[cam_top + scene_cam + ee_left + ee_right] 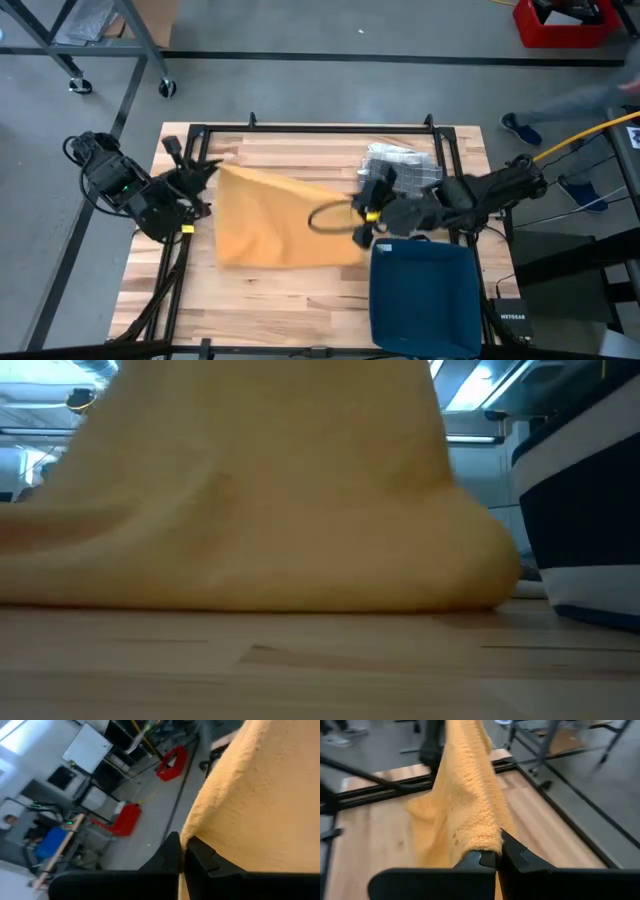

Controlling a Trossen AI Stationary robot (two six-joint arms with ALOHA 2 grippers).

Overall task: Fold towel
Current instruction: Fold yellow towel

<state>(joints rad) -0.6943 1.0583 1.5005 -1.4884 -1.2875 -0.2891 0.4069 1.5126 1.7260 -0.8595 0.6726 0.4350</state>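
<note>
A yellow-orange towel (280,220) sits mid-table, its upper part raised and its lower part resting on the wood (260,585). My left gripper (208,174) is at the towel's left far corner, shut on it. My right gripper (362,212) is at the towel's right side, shut on it too. In the right wrist view the towel (465,795) stretches away from the fingers toward the other arm. It fills the right half of the left wrist view (260,795). My left gripper pinches the towel's edge (194,831) between its two shut fingers, coming nearly level from the table's left. The cloth rises clear of the table there. One layer or several, I cannot tell. My right gripper pinches a bunched edge of the towel (482,842) between its two shut fingers, slanting down from the table's right. The cloth runs from the fingers as a raised ridge toward the left arm, and its lower part drapes to the wood.
A blue bin with pale bands (425,295) stands at the table's near right, close to the towel (580,530). A grey-and-white checked cloth (400,165) lies at the far right. A black frame (320,128) borders the table. A person's shoe (515,128) shows beyond the right edge.
</note>
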